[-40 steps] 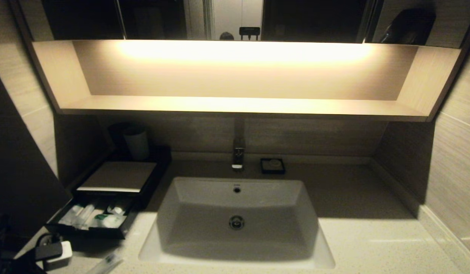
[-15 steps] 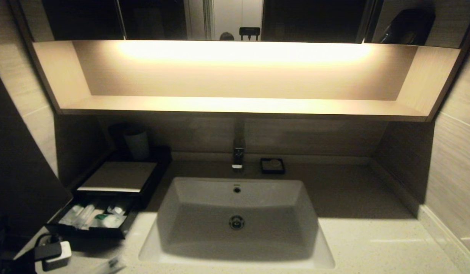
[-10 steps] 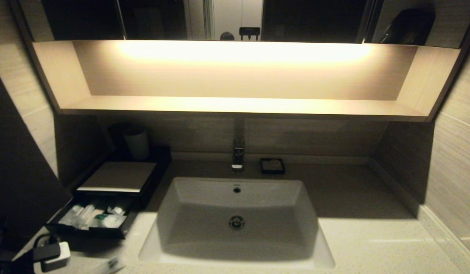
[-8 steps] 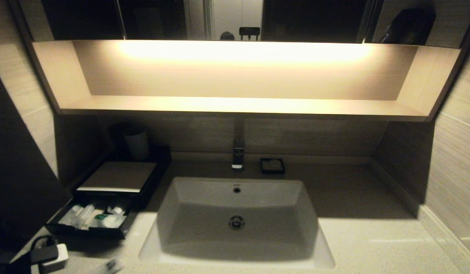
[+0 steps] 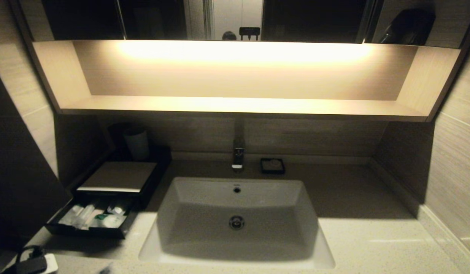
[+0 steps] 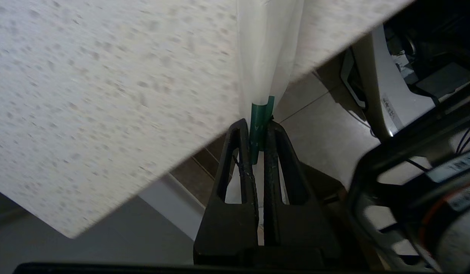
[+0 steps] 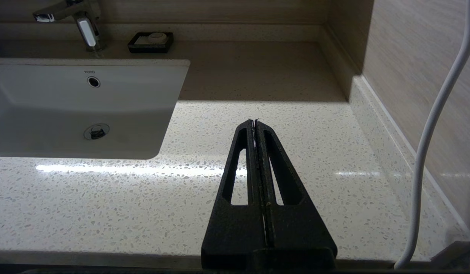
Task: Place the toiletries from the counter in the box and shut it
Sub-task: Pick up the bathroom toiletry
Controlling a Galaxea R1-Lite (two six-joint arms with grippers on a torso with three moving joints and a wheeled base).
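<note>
My left gripper (image 6: pixel 258 127) is shut on the green end of a long slim clear-wrapped packet (image 6: pixel 267 57). The packet reaches out over the front edge of the speckled counter (image 6: pixel 105 95), and the gripper itself hangs beyond that edge, over the floor. In the head view only a bit of the left arm (image 5: pixel 31 263) shows, at the bottom left corner. The black box (image 5: pixel 119 176) stands left of the sink with its drawer (image 5: pixel 86 231) pulled out. Several toiletries (image 5: pixel 102 217) lie in the drawer. My right gripper (image 7: pixel 255 121) is shut and empty, held well above the counter (image 7: pixel 296 125) right of the sink.
The white sink basin (image 5: pixel 237 213) fills the middle of the counter, with the tap (image 5: pixel 238 154) behind it. A small black dish (image 5: pixel 272 166) sits beside the tap and a pale cup (image 5: pixel 136 144) stands behind the box. A white cable (image 7: pixel 429 133) hangs along the right wall.
My left arm has drawn back toward the bottom left corner of the head view. The slim packet at the counter's front edge has slipped out of that view with it.
</note>
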